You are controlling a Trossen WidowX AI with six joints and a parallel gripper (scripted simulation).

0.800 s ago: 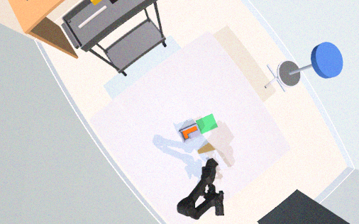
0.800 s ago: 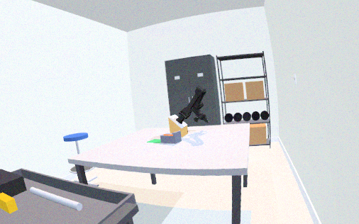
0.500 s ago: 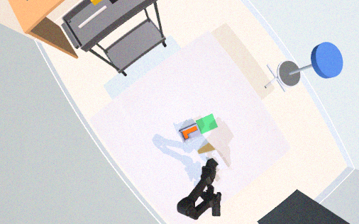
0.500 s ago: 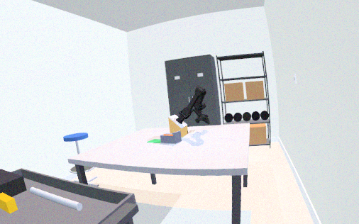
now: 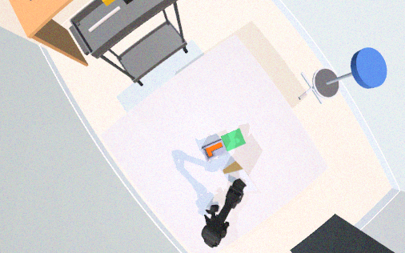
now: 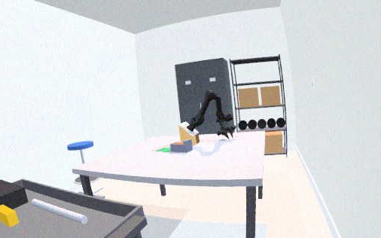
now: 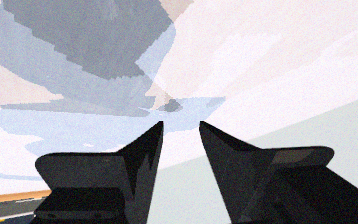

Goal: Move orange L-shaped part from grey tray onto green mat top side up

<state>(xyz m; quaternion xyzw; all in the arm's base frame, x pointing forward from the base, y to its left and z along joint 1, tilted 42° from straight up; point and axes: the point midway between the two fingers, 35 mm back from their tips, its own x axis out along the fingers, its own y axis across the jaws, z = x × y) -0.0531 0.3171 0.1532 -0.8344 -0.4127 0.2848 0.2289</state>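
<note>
The orange L-shaped part (image 5: 215,147) (image 6: 178,143) lies in the grey tray (image 5: 219,151) (image 6: 184,146). The exterior view shows only a thin orange strip at the tray's top, and I cannot tell whether it is exactly flush. The green mat (image 5: 233,139) (image 6: 164,150) lies beside the tray, with nothing seen on it. My gripper (image 6: 227,136) (image 7: 181,125) is partly open and empty. It is well away from the tray, low over the table on the far side in the exterior view. The tray, part and mat are not in the wrist view.
The arm stands on a tan wedge-shaped block (image 5: 233,167) (image 6: 187,136) on the table (image 6: 220,166), close to the tray and mat. The arm's shadow falls across the table near the tray. A cart (image 5: 154,52) and a blue stool (image 5: 372,68) (image 6: 80,144) stand off the table.
</note>
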